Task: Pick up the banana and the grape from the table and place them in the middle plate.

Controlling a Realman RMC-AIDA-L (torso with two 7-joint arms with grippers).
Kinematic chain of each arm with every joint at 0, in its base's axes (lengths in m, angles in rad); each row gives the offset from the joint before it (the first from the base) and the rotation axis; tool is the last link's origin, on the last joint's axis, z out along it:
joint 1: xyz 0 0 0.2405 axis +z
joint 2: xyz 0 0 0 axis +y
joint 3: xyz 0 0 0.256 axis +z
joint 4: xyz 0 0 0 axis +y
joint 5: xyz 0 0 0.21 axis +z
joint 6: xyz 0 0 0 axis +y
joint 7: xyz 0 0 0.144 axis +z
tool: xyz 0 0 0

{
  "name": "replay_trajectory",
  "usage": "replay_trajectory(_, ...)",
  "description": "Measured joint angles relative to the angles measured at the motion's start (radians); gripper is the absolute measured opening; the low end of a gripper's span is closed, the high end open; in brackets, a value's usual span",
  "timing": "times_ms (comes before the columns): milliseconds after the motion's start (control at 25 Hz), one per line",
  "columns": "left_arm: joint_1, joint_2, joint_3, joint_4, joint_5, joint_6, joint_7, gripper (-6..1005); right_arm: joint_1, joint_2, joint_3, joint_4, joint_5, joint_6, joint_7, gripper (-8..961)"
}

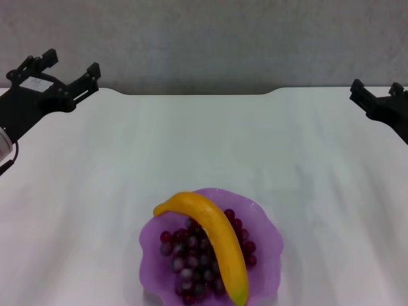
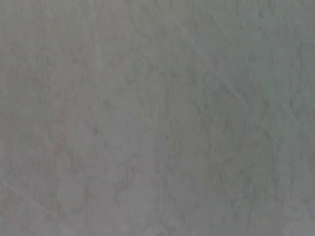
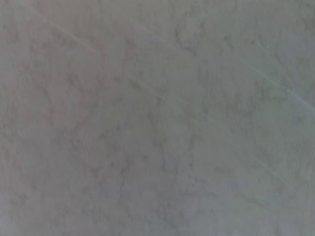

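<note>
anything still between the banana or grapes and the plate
Nothing visible. The banana already lies across the grapes inside the purple plate. The left end effector and right end effector sit apart at the far corners of the table, holding nothing.

1. The table [image 1: 210, 153] was a plain white top with a rounded notch in its far edge.
2. The middle plate [image 1: 271, 245], translucent purple with a scalloped rim, rested directly on it near the front edge, about centred.
3. No other object was seen resting directly on the surface.
4. Both wrist views showed only pale mottled surface.
</note>
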Motion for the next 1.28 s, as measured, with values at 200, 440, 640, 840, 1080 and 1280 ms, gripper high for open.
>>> replay_trajectory(200, -0.008, 0.002, -0.001, 0.005, -0.002, 0.007, -0.015, 878, -0.001, 0.0, -0.001, -0.003, 0.0, -0.001, 0.001, 866)
replay_trajectory(440, -0.035, 0.012, 0.0, -0.005, 0.105, 0.111, -0.153, 878, -0.002, 0.0, -0.002, -0.008, 0.0, 0.001, 0.001, 866)
replay_trajectory(640, -0.019, 0.003, 0.047, -0.108, 0.323, 0.273, -0.19, 878, -0.002, 0.0, -0.005, -0.006, 0.0, 0.004, -0.002, 866)
replay_trajectory(840, 0.0, 0.002, 0.183, -0.192, 0.491, 0.526, -0.181, 877, 0.001, -0.001, -0.014, -0.001, 0.0, 0.005, -0.003, 866)
replay_trajectory(1080, -0.032, -0.001, 0.448, -0.158, 0.66, 0.98, -0.018, 877, 0.006, -0.002, -0.017, 0.0, -0.001, 0.006, -0.004, 866)
replay_trajectory(1280, -0.14, -0.004, 0.596, -0.029, 0.629, 1.334, 0.097, 877, 0.01, -0.002, -0.023, 0.0, -0.002, 0.006, -0.002, 866)
